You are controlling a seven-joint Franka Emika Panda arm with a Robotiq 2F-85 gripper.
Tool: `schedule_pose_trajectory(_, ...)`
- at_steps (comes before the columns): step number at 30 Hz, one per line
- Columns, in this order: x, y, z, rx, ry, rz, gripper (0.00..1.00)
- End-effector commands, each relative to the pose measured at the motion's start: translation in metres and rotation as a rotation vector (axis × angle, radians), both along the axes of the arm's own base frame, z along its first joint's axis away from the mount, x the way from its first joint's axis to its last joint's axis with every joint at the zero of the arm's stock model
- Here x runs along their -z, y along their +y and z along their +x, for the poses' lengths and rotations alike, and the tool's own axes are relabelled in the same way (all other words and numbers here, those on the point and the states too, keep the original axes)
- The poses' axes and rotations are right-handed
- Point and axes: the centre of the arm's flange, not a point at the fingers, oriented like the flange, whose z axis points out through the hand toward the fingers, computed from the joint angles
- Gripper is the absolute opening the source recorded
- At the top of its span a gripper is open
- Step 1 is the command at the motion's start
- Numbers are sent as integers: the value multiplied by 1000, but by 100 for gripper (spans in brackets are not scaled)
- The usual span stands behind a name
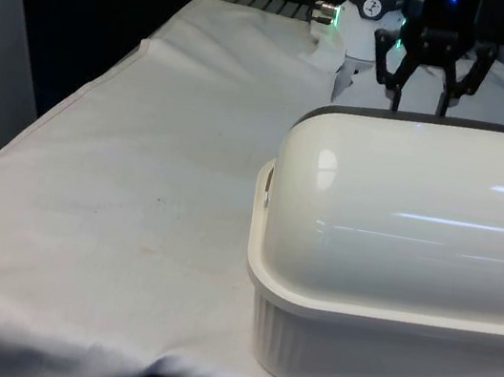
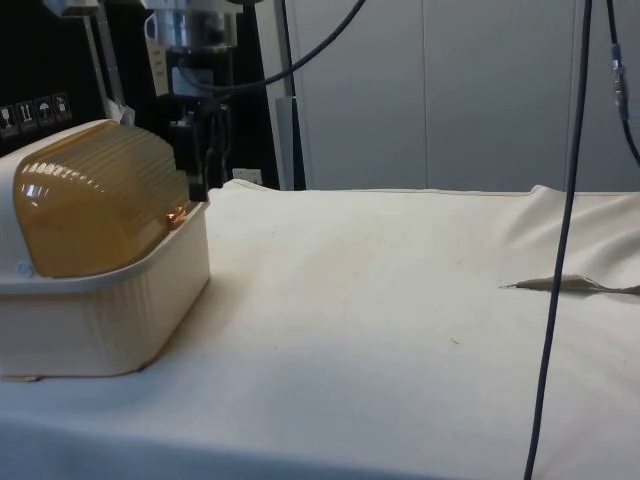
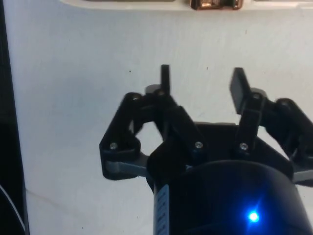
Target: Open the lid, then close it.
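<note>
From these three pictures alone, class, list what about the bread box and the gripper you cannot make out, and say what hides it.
- Bread box, front view: the right end is cut off by the picture's edge; its back faces the camera, hiding the handle.
- Inside the box: the closed lid hides it in the side view.
- Handle, wrist view: cut off by the picture's edge.
- Gripper, front view: the box hides what lies under the open fingertips.
</note>
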Motion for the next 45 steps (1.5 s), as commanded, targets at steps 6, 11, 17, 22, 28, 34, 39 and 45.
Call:
schedule_pose_trajectory(6, 1, 2, 1, -1, -8, 4, 29)
schedule_pose_trajectory(11, 4, 3, 2, -1, -15, 5, 4)
schedule_pose_trajectory(17, 11, 6, 3, -9, -27, 3, 0)
schedule_pose_trajectory(22, 24, 12, 4, -17, -61, 5, 0)
schedule_pose_trajectory(28, 33, 12, 5, -20, -65, 3, 0)
schedule_pose_trajectory(34, 38, 13, 7, -34, -92, 3, 0)
schedule_pose_trajectory(39, 39, 12, 8, -38, -107, 2, 0)
schedule_pose_trajectory(45, 39, 11, 10, -45, -125, 1, 0)
